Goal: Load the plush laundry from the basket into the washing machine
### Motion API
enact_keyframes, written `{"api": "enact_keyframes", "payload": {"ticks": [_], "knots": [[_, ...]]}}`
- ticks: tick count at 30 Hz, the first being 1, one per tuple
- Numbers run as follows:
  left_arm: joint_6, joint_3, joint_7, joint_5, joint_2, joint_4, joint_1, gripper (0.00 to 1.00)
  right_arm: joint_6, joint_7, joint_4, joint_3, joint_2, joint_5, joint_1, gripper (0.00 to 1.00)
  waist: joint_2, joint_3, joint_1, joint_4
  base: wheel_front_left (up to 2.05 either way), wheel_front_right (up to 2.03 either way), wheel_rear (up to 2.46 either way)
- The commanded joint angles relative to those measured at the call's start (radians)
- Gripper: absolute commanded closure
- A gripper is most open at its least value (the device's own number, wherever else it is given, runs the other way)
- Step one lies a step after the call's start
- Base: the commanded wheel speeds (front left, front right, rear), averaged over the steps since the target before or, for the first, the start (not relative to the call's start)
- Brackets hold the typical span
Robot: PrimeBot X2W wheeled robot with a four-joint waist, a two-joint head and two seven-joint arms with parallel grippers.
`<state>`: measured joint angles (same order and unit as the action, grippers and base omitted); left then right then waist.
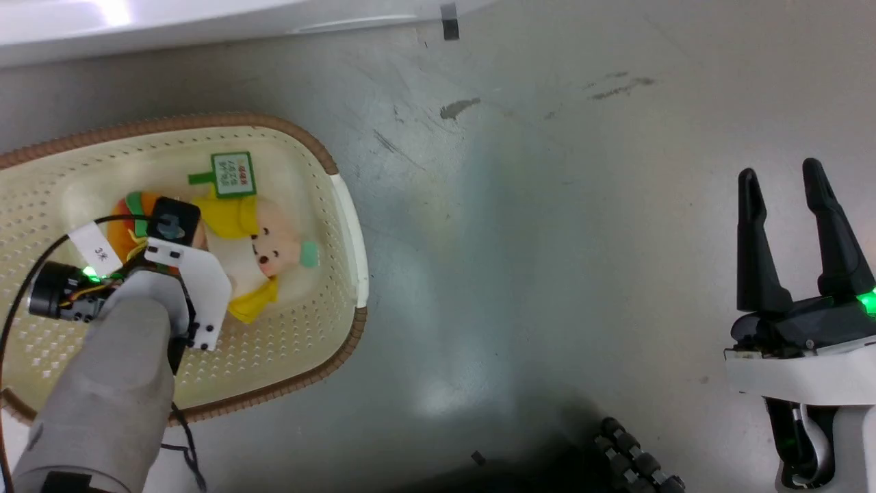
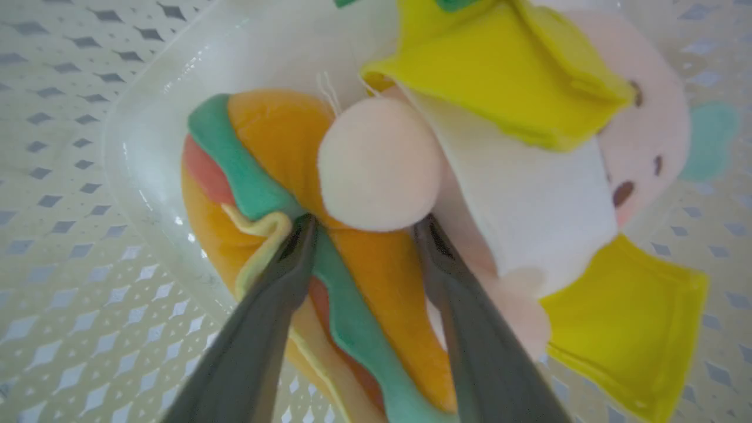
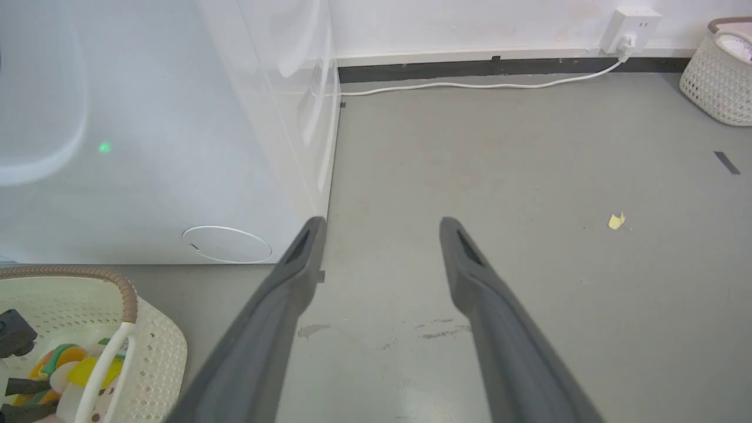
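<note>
Grey floor (image 1: 547,239) lies all around. The basket (image 1: 205,122) sits at 9 o'clock in the head view. The white washing machine (image 1: 137,20) runs along the edge from 10 to 12 o'clock.

The plush laundry (image 1: 274,239) lies flat on the bottom of the basket. The left gripper (image 2: 365,228) is down inside with it. Its fingers (image 2: 264,305) are apart, one on each side of the orange part (image 2: 376,276), and the tips just touch the cloth. It looks like the grab is about to happen.

To do it well, the fingers should go a bit deeper, so they hold a fat bunch of toy and not just the edge. Then close softly and lift straight up, over the rim. The round pink foot (image 2: 379,164) at 12 o'clock could slip out.

The right gripper (image 1: 780,171) waits at 4 o'clock over the floor, fingers spread, holding nothing.

In the head view the wrist covers the left fingers. The washing machine is cut off, so I cannot tell if its door is open. The words on the green tag (image 1: 233,174) are too small to read.
</note>
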<state>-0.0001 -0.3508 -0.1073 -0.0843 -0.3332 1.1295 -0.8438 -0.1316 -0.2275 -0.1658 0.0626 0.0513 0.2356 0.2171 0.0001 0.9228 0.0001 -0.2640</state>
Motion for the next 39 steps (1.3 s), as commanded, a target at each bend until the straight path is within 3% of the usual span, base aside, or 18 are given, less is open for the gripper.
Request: {"api": "enact_keyframes", "payload": {"ticks": [1,13,22,30,39], "knots": [[-0.002,-0.009,-0.003,-0.006,-0.009,0.028,-0.013,1.0,0.001,-0.009,-0.005,0.003,-0.001,0.01,0.025,0.0,-0.0001,0.012,-0.0001,-0.009,0.0,0.0,0.0],[0.001,-0.032,0.047,-0.062,-0.045,0.154,-0.047,1.0,0.001,-0.034,0.024,0.005,-0.001,0.056,0.099,0.0,-0.0001,0.004,-0.0001,-0.054,0.0,0.0,0.0],[-0.01,-0.027,0.137,-0.105,0.026,0.159,0.073,1.0,0.001,-0.034,0.066,0.006,-0.001,-0.002,0.07,0.0,-0.0001,-0.244,-0.0001,-0.005,0.0,0.0,0.0],[-0.05,-0.028,0.282,-0.137,0.084,0.147,0.173,1.0,0.001,-0.034,0.091,0.017,-0.001,-0.064,0.004,0.0,-0.0001,-0.462,-0.0001,0.065,0.0,0.0,0.0],[-0.073,-0.01,0.367,-0.175,0.106,0.02,0.263,1.0,0.001,-0.034,0.105,0.043,-0.001,-0.109,-0.087,0.0,-0.0001,-0.629,-0.0001,0.149,0.0,0.0,0.0]]}}
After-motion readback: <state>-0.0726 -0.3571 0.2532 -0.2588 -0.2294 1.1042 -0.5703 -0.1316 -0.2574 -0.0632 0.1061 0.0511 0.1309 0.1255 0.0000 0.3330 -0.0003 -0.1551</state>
